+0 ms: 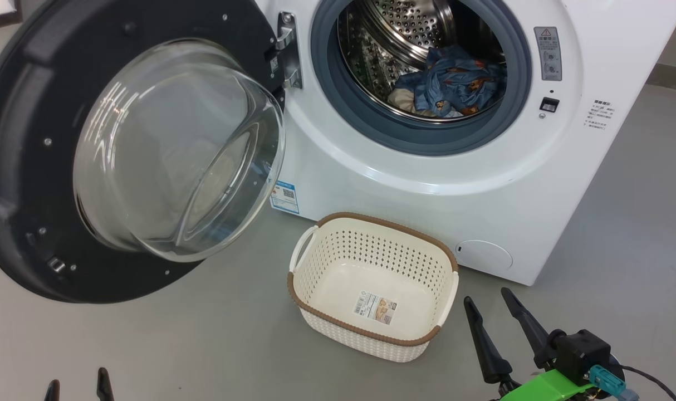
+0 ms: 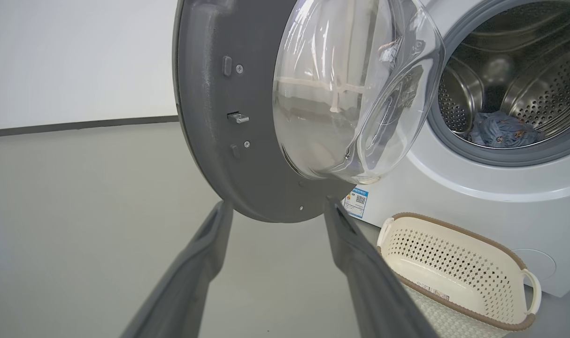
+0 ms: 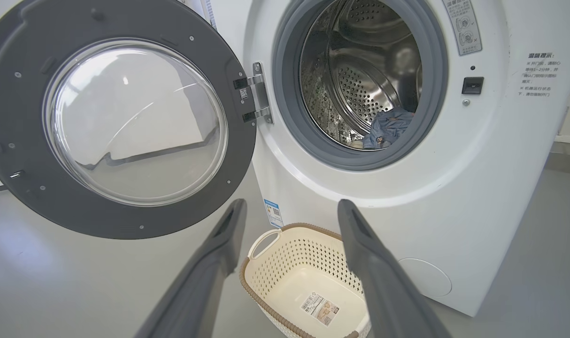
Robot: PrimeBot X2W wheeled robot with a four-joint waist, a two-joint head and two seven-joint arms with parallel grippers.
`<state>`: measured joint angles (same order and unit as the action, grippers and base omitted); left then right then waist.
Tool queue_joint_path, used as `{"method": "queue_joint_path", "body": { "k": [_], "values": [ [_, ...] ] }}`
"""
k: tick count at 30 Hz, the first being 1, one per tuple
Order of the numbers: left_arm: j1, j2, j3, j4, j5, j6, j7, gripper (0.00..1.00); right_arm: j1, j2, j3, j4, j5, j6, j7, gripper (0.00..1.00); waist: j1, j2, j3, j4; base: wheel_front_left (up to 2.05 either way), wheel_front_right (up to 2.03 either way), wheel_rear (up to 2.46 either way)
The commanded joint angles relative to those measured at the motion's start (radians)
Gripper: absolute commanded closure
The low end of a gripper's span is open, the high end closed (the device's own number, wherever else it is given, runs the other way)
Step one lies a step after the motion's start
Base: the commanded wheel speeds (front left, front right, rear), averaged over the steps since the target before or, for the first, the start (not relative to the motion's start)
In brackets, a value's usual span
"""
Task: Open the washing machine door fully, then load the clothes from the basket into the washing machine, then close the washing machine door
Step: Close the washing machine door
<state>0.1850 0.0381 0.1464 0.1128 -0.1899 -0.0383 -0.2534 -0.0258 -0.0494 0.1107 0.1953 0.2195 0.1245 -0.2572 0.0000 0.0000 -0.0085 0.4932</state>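
The white washing machine (image 1: 483, 184) stands ahead with its round dark-rimmed door (image 1: 32, 167) swung wide open to the left, glass bowl bulging out. The light blue clothes (image 1: 455, 83) lie inside the steel drum, also seen as clothes (image 3: 390, 129) and clothes (image 2: 503, 131). The cream basket (image 1: 321, 250) sits on the floor before the machine, holding just its label sticker. My right gripper (image 1: 491, 298) hovers open to the right of the basket, nothing between its fingers. My left gripper (image 1: 76, 384) shows at the bottom left, open (image 2: 275, 204), below the door's lower rim.
Grey floor (image 1: 204, 334) spreads around the basket and under the open door. A blue label sticker (image 1: 285, 196) and a round white flap (image 1: 485, 256) sit low on the machine's front. A pale wall (image 2: 78, 61) with a dark baseboard runs behind the door.
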Motion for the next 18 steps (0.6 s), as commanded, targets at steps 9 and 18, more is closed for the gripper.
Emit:
{"method": "queue_joint_path", "body": {
  "k": [9, 18],
  "values": [
    [-0.022, 0.012, 0.047, -0.004, -0.014, 0.011, -0.008, 0.00, -0.048, -0.001, 0.028, -0.014, -0.017, 0.006, -0.005, 0.00, 0.0000, 0.0000, -0.007, 0.006, 0.00, 0.00, 0.00],
    [-0.023, 0.012, 0.058, 0.001, -0.024, 0.010, -0.008, 0.00, -0.059, -0.001, 0.039, -0.009, -0.019, 0.006, -0.005, 0.00, 0.0000, 0.0000, 0.002, 0.013, 0.00, 0.00, 0.00]
  ]
}}
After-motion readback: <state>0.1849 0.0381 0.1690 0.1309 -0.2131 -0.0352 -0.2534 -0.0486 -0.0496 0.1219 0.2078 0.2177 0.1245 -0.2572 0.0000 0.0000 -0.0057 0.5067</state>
